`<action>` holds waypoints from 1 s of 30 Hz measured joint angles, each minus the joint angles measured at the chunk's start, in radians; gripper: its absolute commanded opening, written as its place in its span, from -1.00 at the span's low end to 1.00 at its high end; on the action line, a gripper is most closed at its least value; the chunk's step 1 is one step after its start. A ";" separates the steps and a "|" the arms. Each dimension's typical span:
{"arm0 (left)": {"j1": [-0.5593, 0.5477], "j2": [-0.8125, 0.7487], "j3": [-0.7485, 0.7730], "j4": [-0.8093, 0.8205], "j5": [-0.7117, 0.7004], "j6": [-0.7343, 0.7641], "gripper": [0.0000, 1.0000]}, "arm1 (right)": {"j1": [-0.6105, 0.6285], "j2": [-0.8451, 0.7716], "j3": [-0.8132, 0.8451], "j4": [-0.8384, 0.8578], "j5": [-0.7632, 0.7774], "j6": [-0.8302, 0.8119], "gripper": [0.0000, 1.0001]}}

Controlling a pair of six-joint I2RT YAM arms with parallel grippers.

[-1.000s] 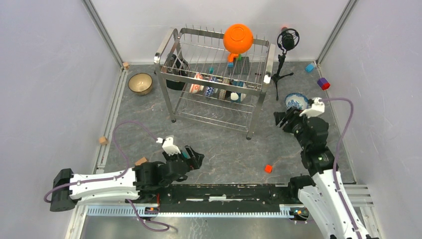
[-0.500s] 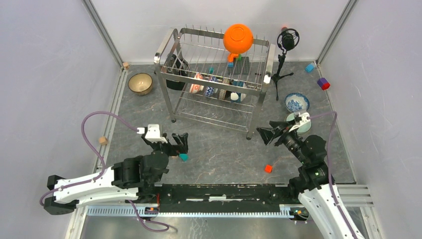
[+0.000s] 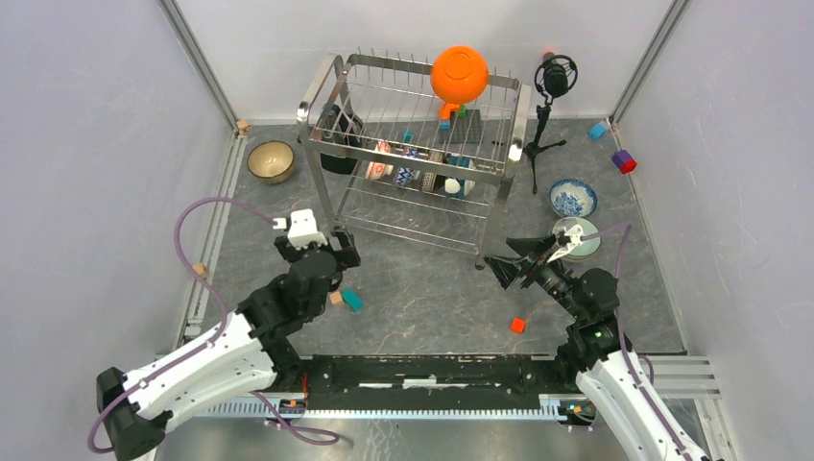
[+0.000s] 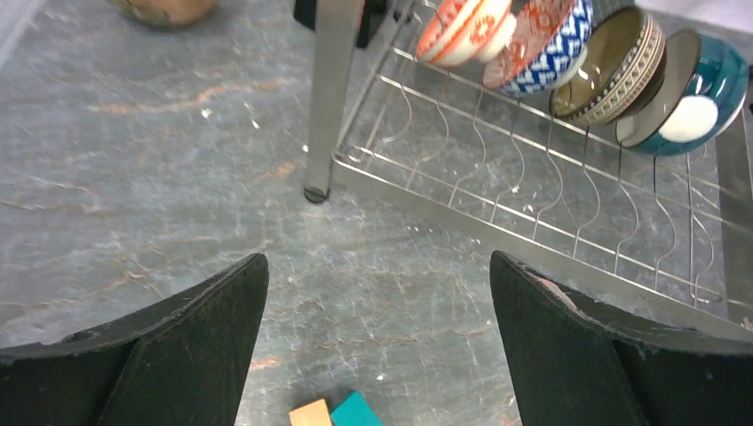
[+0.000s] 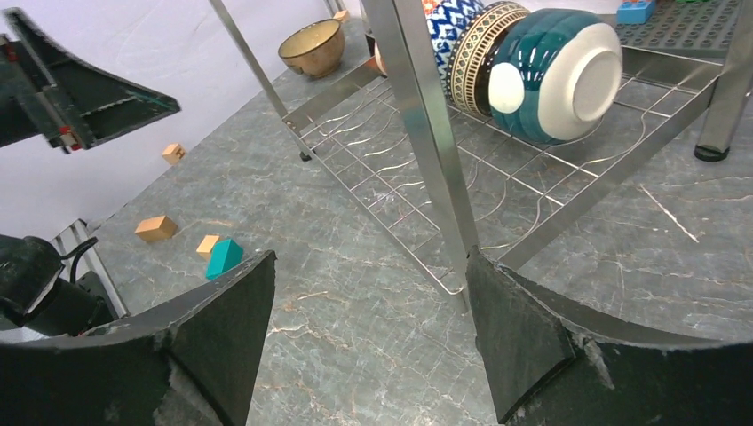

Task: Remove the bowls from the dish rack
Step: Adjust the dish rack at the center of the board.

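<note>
Hovering the left pincer (image 4: 377, 266) low over the grey worktop (image 3: 432, 288), just near of the near-left leg of the dish rack (image 3: 403, 216) — spreading its fingers wide, pinching nothing. Aiming it at the lower wire shelf, with a teal block (image 4: 355, 410) and a tan block (image 4: 309, 414) lying side by side and touching on the worktop just beneath.

Hovering the right pincer (image 5: 368, 262) just right of the near-right leg, likewise gaping and carrying nothing, facing left along that same shelf.

Standing the rack toward the far middle of the worktop. Perching an orange bowl (image 3: 458, 74) on the top prongs at the far-right end, tilting on edge. Lining up four more on the lower shelf, toward its far side, all leaning on edge and pressing one against the next: from left to right, a red-and-white bowl (image 4: 457, 31), a blue-patterned bowl (image 4: 542, 49), a brown-banded bowl (image 4: 613, 67) and a teal bowl (image 4: 701, 93) showing its white foot.

Counting three bowls already down on the worktop, well apart from the rack — a brown-gold bowl (image 3: 271, 160) to the left, a blue-and-white bowl (image 3: 573, 198) to the right, and a pale green bowl (image 3: 584, 245) just near of that one, partly hiding behind the right wrist.

Noting a black microphone stand (image 3: 554, 77) by the far-right corner of the rack and a red block (image 3: 517, 325) lying alone near the arm bases.
</note>
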 measured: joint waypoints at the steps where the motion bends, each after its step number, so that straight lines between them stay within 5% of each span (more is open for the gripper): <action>1: 0.029 0.019 0.000 0.005 0.035 -0.021 0.99 | 0.000 0.008 -0.007 0.013 -0.008 0.001 0.68; 12: 0.064 -0.050 -0.069 0.085 0.284 -0.180 0.99 | 0.001 0.036 -0.159 0.189 0.025 0.061 0.81; 30: 0.065 -0.217 -0.084 -0.028 0.313 -0.212 0.99 | 0.097 0.370 -0.050 0.436 0.092 0.021 0.70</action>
